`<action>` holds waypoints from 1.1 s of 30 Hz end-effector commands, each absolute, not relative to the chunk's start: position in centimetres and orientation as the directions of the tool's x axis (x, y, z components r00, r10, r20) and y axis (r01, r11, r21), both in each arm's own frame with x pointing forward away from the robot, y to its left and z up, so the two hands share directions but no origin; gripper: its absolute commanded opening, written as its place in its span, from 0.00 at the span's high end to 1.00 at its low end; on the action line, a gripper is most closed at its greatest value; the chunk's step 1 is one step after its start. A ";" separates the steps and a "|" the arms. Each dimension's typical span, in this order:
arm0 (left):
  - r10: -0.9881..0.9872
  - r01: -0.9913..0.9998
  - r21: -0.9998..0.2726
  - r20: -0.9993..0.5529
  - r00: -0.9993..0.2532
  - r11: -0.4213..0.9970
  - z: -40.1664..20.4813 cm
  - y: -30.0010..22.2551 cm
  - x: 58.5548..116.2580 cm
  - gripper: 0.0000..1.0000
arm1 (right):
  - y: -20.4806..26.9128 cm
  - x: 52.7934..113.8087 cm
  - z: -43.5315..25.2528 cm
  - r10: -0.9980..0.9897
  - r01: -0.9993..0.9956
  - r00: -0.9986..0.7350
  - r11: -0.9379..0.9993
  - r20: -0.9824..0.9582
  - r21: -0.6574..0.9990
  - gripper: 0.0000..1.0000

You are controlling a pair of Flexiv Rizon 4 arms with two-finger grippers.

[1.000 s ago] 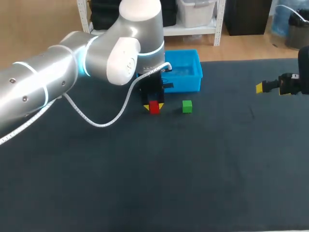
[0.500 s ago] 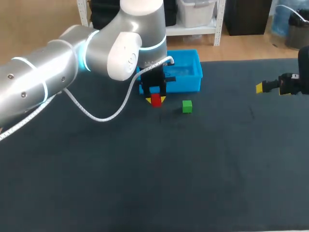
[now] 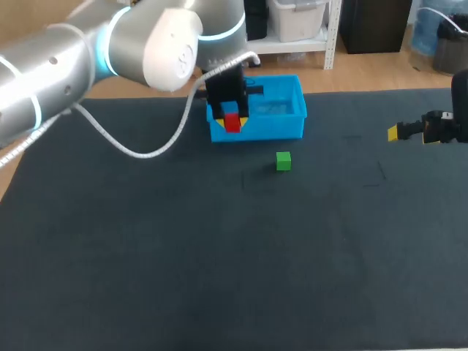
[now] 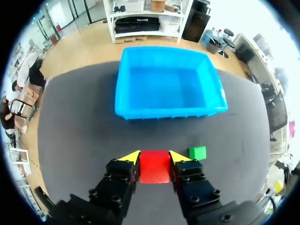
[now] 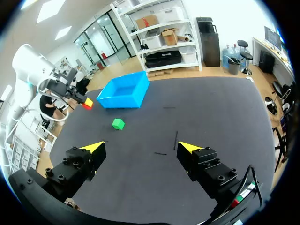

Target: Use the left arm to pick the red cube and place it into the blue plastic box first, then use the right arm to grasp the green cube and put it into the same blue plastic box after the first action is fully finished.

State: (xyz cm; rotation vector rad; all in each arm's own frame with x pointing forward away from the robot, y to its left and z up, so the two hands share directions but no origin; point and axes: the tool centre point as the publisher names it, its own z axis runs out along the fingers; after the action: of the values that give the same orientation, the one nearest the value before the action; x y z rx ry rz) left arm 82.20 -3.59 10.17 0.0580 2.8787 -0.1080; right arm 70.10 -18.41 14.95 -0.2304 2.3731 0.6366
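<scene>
Firmly clamped between both yellow tips of my left gripper, the red cube hangs off the table at upper centre of the head view, with the blue plastic box just ahead of my fingers. The green cube sits on the table below the box. My right gripper hovers at the right edge, spread wide and empty.

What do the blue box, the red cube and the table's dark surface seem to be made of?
The blue box looks like moulded plastic: smooth, glossy, with a rolled rim. The red cube is matte, evenly coloured, sharp-edged: perhaps painted wood or plastic. The table surface is dark and matte, probably a fabric or rubber mat.
</scene>
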 end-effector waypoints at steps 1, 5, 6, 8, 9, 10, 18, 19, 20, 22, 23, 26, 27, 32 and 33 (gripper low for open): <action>0.035 0.057 -0.070 -0.279 -0.960 0.996 11.0 -3.0 81.0 1.00 | -18.5 70.1 15.0 0.000 -0.321 -0.766 0.866 -0.643 0.383 0.00; 0.058 0.086 -0.082 -0.299 -0.952 0.993 11.1 -2.7 80.8 1.00 | -18.5 70.1 15.0 0.000 -0.321 -0.766 0.866 -0.643 0.383 0.00; 0.071 0.102 -0.086 -0.310 -0.948 0.991 11.2 -2.7 80.7 1.00 | -18.5 70.1 15.0 0.000 -0.321 -0.766 0.866 -0.643 0.383 0.00; 0.093 0.131 -0.092 -0.338 -0.937 0.987 11.4 -2.5 80.6 1.00 | -18.5 70.1 15.0 0.000 -0.321 -0.766 0.866 -0.643 0.383 0.00; 0.102 0.150 -0.109 -0.356 -0.929 0.983 11.6 -2.3 80.6 1.00 | -18.5 70.1 15.0 0.000 -0.321 -0.766 0.866 -0.643 0.383 0.00; 0.109 0.159 -0.112 -0.364 -0.925 0.981 11.7 -2.2 80.6 1.00 | -18.5 70.1 15.0 0.000 -0.321 -0.766 0.866 -0.643 0.383 0.00; 0.208 0.326 -0.159 -0.501 -0.840 0.932 13.2 -1.2 80.5 1.00 | -18.5 70.1 15.0 0.000 -0.321 -0.766 0.866 -0.643 0.383 0.00; 0.226 0.338 -0.139 -0.509 -0.830 0.931 13.4 -1.1 80.5 1.00 | -18.5 70.1 15.0 0.000 -0.321 -0.766 0.866 -0.643 0.383 0.00; 0.239 0.365 -0.149 -0.525 -0.817 0.919 13.5 -1.1 80.5 1.00 | -18.5 70.1 15.0 0.000 -0.321 -0.766 0.866 -0.643 0.383 0.00; 0.253 0.397 -0.152 -0.556 -0.791 0.905 13.9 -0.8 80.3 1.00 | -18.5 70.1 15.0 0.000 -0.321 -0.766 0.866 -0.643 0.383 0.00; 0.260 0.420 -0.163 -0.574 -0.776 0.893 14.1 -0.6 80.1 1.00 | -18.5 70.1 15.0 0.000 -0.321 -0.766 0.866 -0.643 0.383 0.00; 0.264 0.446 -0.167 -0.608 -0.748 0.879 14.4 -0.1 79.9 1.00 | -18.5 70.1 15.0 0.000 -0.321 -0.766 0.866 -0.643 0.383 0.00; 0.266 0.448 -0.162 -0.613 -0.744 0.879 14.6 0.0 79.9 1.00 | -18.5 70.1 15.0 0.000 -0.321 -0.766 0.866 -0.643 0.383 0.00; 0.273 0.467 -0.158 -0.632 -0.725 0.870 15.0 0.4 79.8 1.00 | -18.5 70.1 15.0 0.000 -0.321 -0.766 0.866 -0.643 0.383 0.00; 0.274 0.467 -0.158 -0.633 -0.724 0.870 15.1 0.4 79.8 1.00 | -18.5 70.1 15.0 0.000 -0.321 -0.766 0.866 -0.643 0.383 0.00</action>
State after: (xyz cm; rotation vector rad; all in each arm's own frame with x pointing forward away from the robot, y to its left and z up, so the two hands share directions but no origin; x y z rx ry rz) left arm 80.41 -0.21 15.04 0.5389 2.4836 -0.3549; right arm 70.10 -18.41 14.95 -0.2304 2.3731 0.6366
